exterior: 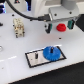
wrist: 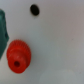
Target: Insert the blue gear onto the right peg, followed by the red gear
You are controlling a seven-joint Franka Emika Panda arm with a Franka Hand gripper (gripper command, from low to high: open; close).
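The blue gear (exterior: pixel 51 53) lies flat on the right side of the white plate with the black border (exterior: pixel 35 61); the right peg passes up through its hub. The left peg (exterior: pixel 37 56) stands bare. The red gear (exterior: pixel 61 27) sits on the white table behind the plate. My gripper (exterior: pixel 60 25) hangs right over the red gear, its dark fingers (exterior: pixel 49 26) spread wide on either side and not touching it. In the wrist view the red gear (wrist: pixel 18 54) lies hub up on the table, apart from one dark finger (wrist: pixel 2 27) at the picture's edge.
A beige blocky fixture (exterior: pixel 19 27) stands at the exterior view's left. A black cable (exterior: pixel 27 16) runs from the picture's top left to the arm. A small dark spot (wrist: pixel 34 9) marks the table near the red gear.
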